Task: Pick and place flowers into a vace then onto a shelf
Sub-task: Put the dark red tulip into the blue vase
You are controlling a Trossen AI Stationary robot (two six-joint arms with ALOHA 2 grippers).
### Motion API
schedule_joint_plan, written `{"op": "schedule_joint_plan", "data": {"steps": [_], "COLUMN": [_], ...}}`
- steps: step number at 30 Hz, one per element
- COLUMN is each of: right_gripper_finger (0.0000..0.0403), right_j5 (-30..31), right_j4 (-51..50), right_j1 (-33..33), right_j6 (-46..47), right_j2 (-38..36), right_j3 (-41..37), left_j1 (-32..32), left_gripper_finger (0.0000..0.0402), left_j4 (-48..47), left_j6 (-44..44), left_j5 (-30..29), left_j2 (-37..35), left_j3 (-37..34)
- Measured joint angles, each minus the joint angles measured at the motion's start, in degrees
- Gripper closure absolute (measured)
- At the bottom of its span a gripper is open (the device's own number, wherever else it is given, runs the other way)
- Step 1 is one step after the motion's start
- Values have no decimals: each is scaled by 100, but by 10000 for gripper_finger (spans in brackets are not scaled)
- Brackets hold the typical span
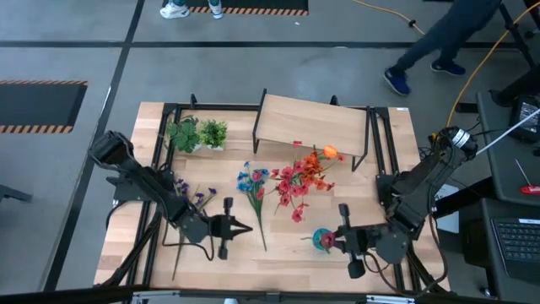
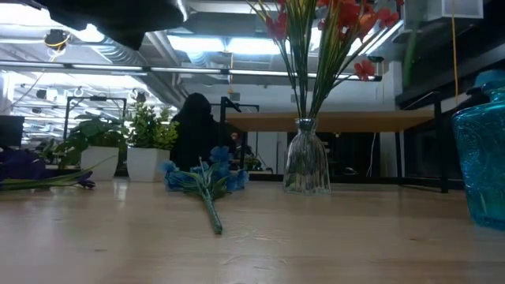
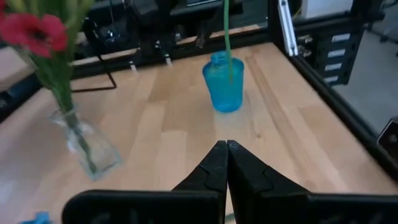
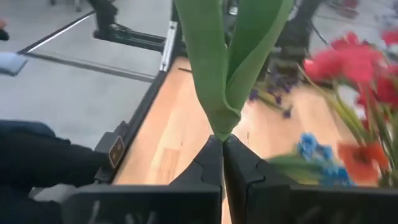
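A blue vase (image 1: 321,241) stands near the front right of the table, with a green stem (image 3: 227,37) hanging near it and a red blossom (image 1: 330,241) above it. My right gripper (image 1: 340,239) is beside it, shut on green leaves. My left gripper (image 1: 247,226) hovers shut and empty at the front left, pointing toward the blue vase (image 3: 223,84). A clear glass vase (image 2: 305,166) holds red and orange flowers (image 1: 305,179) mid-table. A blue flower (image 1: 253,190) and purple flowers (image 1: 190,196) lie flat on the wood. The shelf (image 1: 312,127) stands at the back. My right gripper pinches the flower's green leaves (image 4: 221,121) between its two fingertips (image 4: 211,155). The fingers come roughly level from the table's right side. The leaves fan out beyond the fingertips, and the stem's lower end (image 3: 229,68) hangs in the air outside the blue vase.
Two small potted plants (image 1: 196,133) stand at the back left. Black frame rails (image 1: 160,169) run around the table's edges. Bare wood (image 1: 287,241) lies between the two grippers. People's legs (image 1: 422,51) show beyond the far edge, and a laptop (image 1: 516,245) is to the right.
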Motion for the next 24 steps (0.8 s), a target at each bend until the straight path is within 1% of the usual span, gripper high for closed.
{"op": "schedule_joint_plan", "data": {"steps": [3, 5, 9, 15, 21, 24], "right_gripper_finger": [403, 403, 403, 403, 403, 403], "right_j5": [422, 629, 725, 967, 1395, 1418], "right_j4": [-343, -455, -640, -880, -1738, -1984], "right_j1": [222, 371, 632, 962, 1224, 1276], "right_j6": [515, 696, 989, 1083, 1888, 2193], "right_j2": [-136, -238, -519, -750, -836, -832], "right_j3": [-12, -12, -12, -12, -12, -12], "left_j1": [38, 78, 161, 219, 219, 219], "left_gripper_finger": [400, 401, 399, 401, 396, 398], "left_j4": [112, 128, 165, 241, 239, 239], "left_j6": [223, 290, 308, 332, 269, 138], "left_j5": [-12, 6, 49, 32, -5, -9], "left_j2": [-86, -112, -110, -107, -104, -104], "left_j3": [-80, -95, -91, -93, -93, -93]}}
